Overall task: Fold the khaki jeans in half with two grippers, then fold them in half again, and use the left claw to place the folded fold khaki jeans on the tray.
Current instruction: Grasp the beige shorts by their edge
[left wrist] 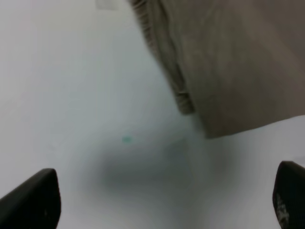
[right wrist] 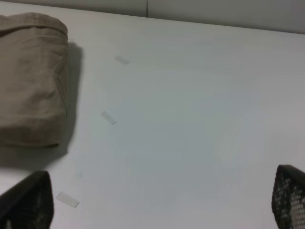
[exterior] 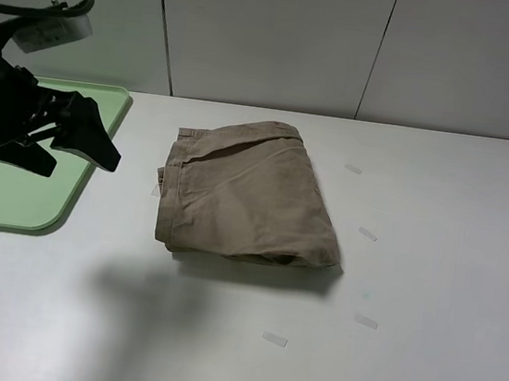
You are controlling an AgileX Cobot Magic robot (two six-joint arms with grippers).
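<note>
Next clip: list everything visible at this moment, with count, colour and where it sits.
khaki jeans: one, khaki-tan, folded into a bundle at the middle of the table
tray: one, pale green, at the table's left edge
tape strips: four, whitish, stuck flat on the table to the right of and in front of the jeans
table: one, white, under everything
wall panels: three, pale grey, behind the table
left tool: one, black, open, holding nothing, above the tray's right side in the high view
right tool: one, black, open, holding nothing; only its fingertips show, in its wrist view, over the table to the right of the jeans
</note>
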